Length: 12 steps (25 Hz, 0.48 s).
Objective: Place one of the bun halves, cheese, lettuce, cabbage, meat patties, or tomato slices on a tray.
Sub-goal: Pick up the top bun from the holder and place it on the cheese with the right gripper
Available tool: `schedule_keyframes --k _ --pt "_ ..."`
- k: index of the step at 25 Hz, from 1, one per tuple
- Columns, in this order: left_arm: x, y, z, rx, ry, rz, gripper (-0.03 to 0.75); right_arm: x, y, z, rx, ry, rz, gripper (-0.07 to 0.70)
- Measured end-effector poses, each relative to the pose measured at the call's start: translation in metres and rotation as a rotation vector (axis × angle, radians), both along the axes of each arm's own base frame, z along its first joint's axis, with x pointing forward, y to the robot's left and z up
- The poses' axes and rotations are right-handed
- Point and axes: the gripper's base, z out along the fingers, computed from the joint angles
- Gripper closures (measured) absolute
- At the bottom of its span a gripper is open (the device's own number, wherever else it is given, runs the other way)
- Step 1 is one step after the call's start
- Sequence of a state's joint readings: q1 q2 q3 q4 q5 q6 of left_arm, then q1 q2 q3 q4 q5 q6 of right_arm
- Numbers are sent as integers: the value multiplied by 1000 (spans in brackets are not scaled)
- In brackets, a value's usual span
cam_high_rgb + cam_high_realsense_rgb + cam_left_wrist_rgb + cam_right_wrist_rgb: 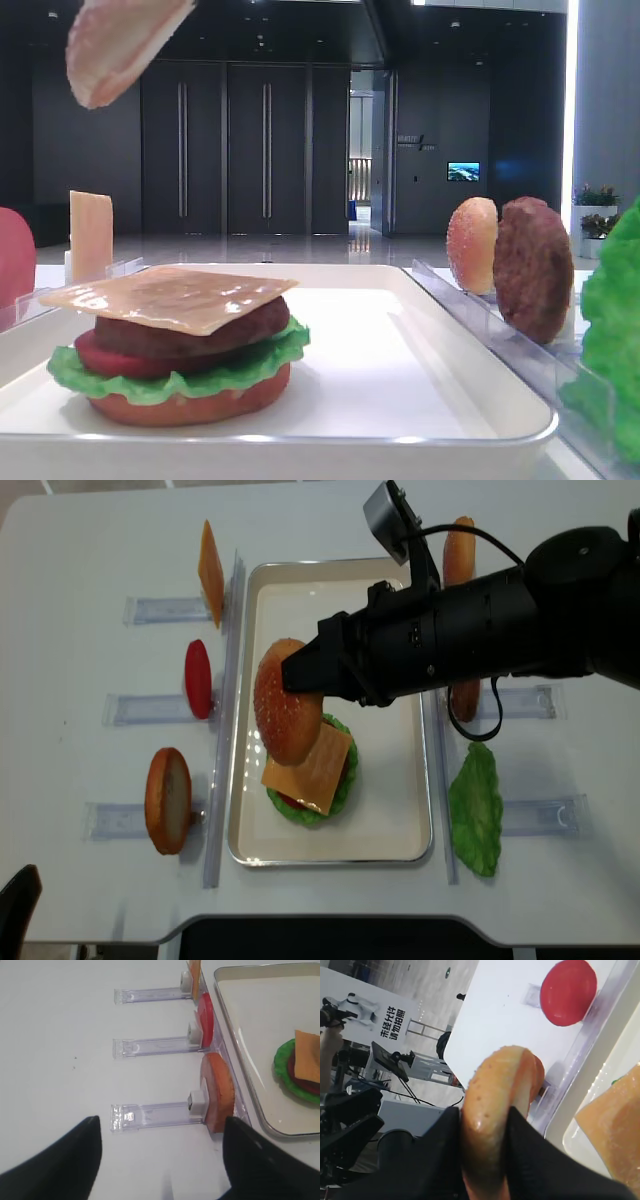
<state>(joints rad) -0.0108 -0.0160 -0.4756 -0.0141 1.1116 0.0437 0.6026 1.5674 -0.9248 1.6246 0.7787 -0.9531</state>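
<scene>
From the high exterior view, the top bun (pixel 125 45) hung tilted above the tray (pixel 420 380), carried high enough, it seems, to pass over the stack, whose cheese (pixel 170 297) lay on top.

In the right wrist view, the right claw (pixel 485 1147) was clenched on the bun's edge, pinching it on edge between black fingers (pixel 532 1160).

The left wrist view showed the left claw (pixel 162 1155) released, fingers spread above the desk (pixel 60 1035), idle beside the rack's paler bun half (pixel 217 1091).

From overhead, the bun hovered over the tray's left part, just beside the stack, probably to cap it.
</scene>
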Motion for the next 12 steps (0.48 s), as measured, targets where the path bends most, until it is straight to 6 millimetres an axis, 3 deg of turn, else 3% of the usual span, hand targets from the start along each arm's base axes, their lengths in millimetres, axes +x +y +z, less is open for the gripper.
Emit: schedule_keyframes --k 12 --pt "0 0 0 0 0 0 139 9 6 -40 -28 32 -5 437"
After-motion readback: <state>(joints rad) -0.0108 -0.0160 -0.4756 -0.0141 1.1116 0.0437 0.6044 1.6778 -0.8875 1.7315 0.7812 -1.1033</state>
